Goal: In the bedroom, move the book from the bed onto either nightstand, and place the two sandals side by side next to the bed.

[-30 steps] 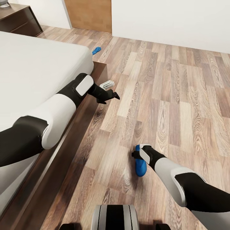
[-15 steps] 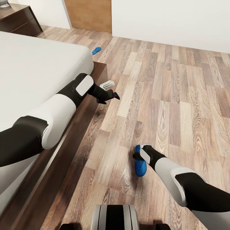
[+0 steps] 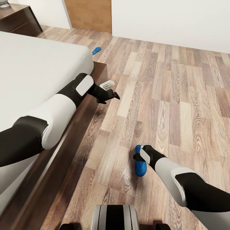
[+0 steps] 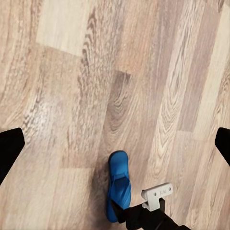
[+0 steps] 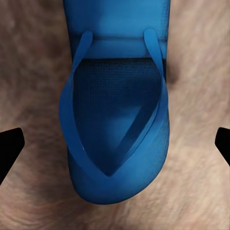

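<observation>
One blue sandal (image 3: 140, 166) lies on the wood floor beside the bed (image 3: 38, 67). My right gripper (image 3: 135, 156) hangs open directly over it, and up close the toe strap of the sandal (image 5: 115, 110) sits between the spread fingertips (image 5: 9, 146). A second blue sandal (image 3: 96, 50) lies farther off by the bed's far corner. My left gripper (image 3: 111, 98) is open and empty over the bed frame's edge, looking down at the sandal (image 4: 119, 184) and the right gripper. A nightstand (image 3: 19, 17) stands in the far left corner. The book is out of view.
The dark bed frame (image 3: 80, 127) runs along the left side. A wooden door (image 3: 89, 14) and a white wall (image 3: 172, 22) close the far side. Wood floor (image 3: 179, 95) stretches out to the right. My base (image 3: 115, 217) is at the front edge.
The right gripper has shifted very slightly over the near sandal. The left arm and both sandals have stayed put.
</observation>
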Robot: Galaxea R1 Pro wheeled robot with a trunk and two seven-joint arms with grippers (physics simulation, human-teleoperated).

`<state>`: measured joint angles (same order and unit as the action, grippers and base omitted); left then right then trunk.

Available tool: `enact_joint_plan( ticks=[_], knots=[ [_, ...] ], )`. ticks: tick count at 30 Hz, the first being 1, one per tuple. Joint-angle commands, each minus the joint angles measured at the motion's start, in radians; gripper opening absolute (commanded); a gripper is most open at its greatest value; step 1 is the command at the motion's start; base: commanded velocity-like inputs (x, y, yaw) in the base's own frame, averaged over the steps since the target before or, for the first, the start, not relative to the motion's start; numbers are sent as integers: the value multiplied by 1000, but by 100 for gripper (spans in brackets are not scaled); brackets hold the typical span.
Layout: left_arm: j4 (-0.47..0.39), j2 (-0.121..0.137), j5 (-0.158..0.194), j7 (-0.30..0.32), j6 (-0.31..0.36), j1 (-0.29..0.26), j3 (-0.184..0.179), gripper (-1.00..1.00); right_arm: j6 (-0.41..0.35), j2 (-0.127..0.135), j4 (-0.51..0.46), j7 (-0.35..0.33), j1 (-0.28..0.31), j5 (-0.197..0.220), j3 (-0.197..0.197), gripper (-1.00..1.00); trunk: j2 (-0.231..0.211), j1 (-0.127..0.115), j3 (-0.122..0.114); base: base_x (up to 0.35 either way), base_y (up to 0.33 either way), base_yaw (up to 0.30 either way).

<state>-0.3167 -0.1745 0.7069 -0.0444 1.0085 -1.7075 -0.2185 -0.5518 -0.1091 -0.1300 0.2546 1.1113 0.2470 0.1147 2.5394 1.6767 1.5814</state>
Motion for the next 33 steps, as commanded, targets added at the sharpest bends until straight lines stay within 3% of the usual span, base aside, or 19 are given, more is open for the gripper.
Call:
enact_joint_plan(
  ticks=[1,22,33],
  knots=[
    [-1,0,5,-5,2,-1,-2,100,-6,0,-2,6,0,11,9,100,0,0,1,0,0,0],
    [-1,0,5,-5,2,0,-2,100,-26,-1,-2,6,0,11,9,100,0,0,1,0,0,0],
    [-1,0,5,-5,2,0,-3,100,-27,-1,-1,5,1,11,10,100,3,5,43,0,0,0]
  ],
)
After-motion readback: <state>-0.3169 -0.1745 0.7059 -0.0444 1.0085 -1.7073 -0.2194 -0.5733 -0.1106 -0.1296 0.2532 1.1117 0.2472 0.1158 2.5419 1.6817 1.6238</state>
